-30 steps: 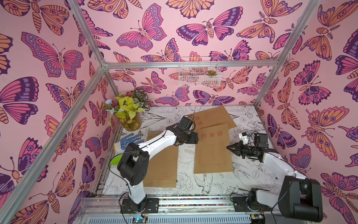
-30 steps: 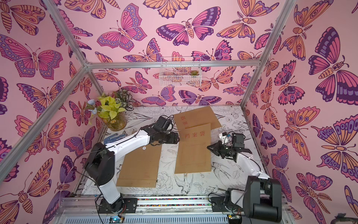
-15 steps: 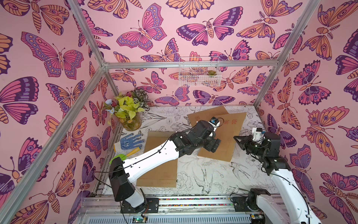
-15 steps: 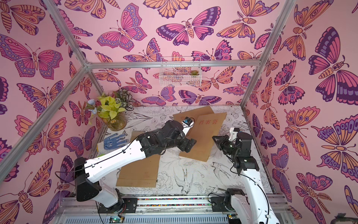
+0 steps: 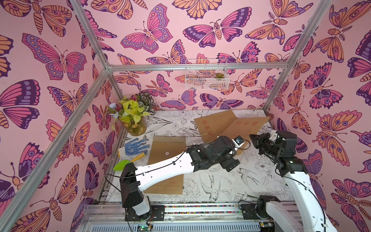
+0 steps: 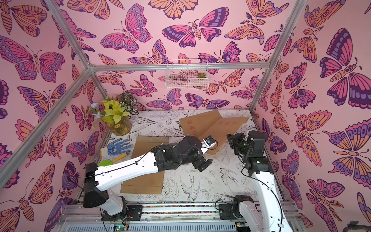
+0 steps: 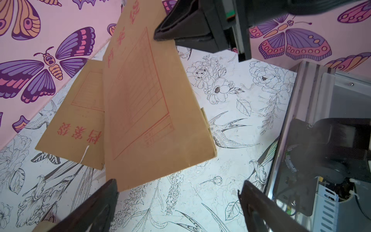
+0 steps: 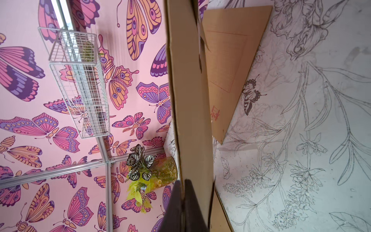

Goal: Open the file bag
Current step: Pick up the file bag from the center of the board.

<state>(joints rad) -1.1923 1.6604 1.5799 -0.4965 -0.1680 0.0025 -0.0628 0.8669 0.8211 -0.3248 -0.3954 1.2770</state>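
Kraft-paper file bag (image 5: 247, 128) — right of centre in both top views, tilted up off the floral table (image 5: 220, 186), printed face showing, flap side hidden. Light, thin and fairly stiff, but it probably creases easily. Right gripper (image 8: 182, 190) is clamped on one edge. Left gripper (image 7: 177, 187) is spread wide and empty, near the lower corner — the flap edge looks like the best place to pinch, shallowly.

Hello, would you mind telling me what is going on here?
The right pincer is shut on one edge of a brown file bag, holding it raised and tilted above the table. The left pincer is open beside the bag's lower end, not gripping it. Another file bag lies flat beside it, a third file bag under the left arm.
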